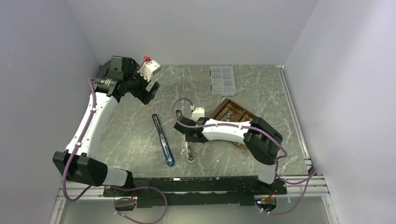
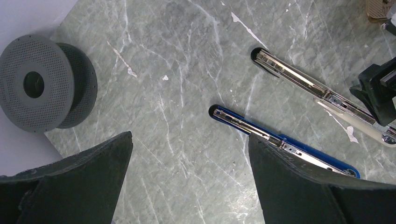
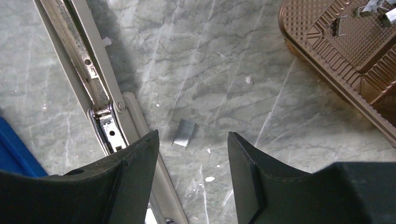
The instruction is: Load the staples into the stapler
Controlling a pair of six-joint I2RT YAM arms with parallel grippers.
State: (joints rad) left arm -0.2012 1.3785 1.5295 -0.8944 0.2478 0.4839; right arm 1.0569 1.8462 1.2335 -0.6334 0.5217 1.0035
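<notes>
Two staplers lie opened flat on the marble table: a blue one (image 1: 163,140) (image 2: 280,140) and a beige one (image 1: 188,150) (image 3: 88,70) (image 2: 317,93). One small silver staple strip (image 3: 184,133) lies on the table beside the beige stapler's hinge. My right gripper (image 3: 192,135) (image 1: 188,138) is open and low, its fingertips on either side of that strip and not touching it. More staples (image 3: 378,9) lie in the brown tray (image 3: 327,51) (image 1: 246,114). My left gripper (image 1: 150,92) (image 2: 190,136) is open and empty, raised at the back left.
A clear plastic compartment box (image 1: 222,79) stands at the back, behind the brown tray. A grey perforated spool (image 2: 42,84) lies at the table's left edge by the wall. A corner of the blue stapler (image 3: 14,149) shows left of my right fingers.
</notes>
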